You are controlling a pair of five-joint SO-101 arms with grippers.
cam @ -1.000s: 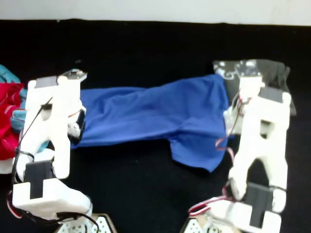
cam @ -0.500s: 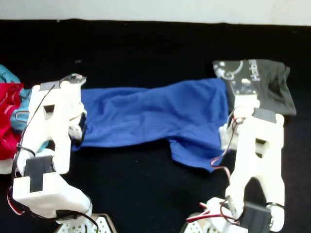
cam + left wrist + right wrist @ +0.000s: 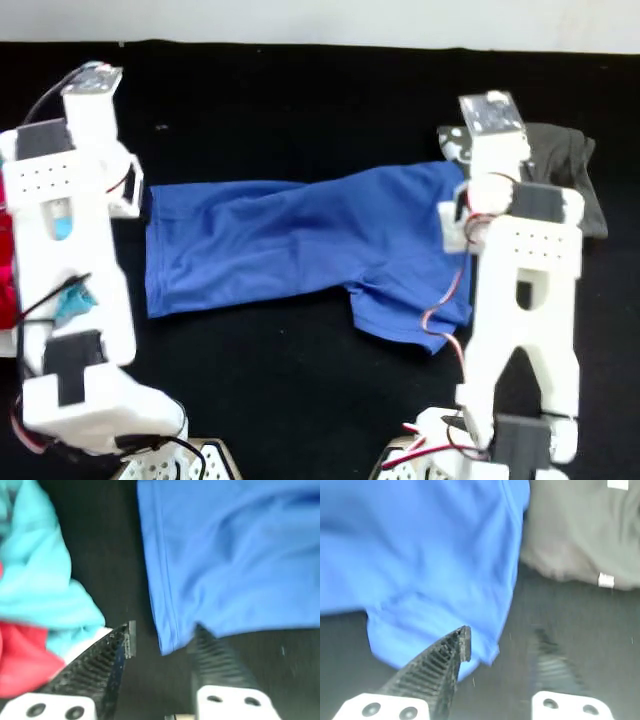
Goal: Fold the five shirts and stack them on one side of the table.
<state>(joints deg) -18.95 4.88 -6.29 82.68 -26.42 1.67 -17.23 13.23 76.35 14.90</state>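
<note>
While the black desk [image 3: 300, 90] carries everything, what my coming move turns on is how the blue shirt [image 3: 290, 240] lies: spread flat with its long axis running straight across from one of my arms to the other, one short end toward each. Its hemmed edge faces my left side, and the end with the sleeve hanging toward me faces my right. Just beyond that right end sits the dark grey shirt [image 3: 575, 170], already bundled at the far right of the desk, touching or nearly touching the blue cloth. Off the hemmed end lie the teal shirt [image 3: 40, 570] and the red shirt [image 3: 20, 665], heaped apart from the blue one across a strip of bare desk. My left hand [image 3: 164, 632] is spread and holds nothing, with the near corner of the hem showing between its fingers. My right hand [image 3: 502, 635] is spread too and empty, poised over the sleeve corner. I judge each hand nearest to its own end, so both corners look takeable together.
</note>
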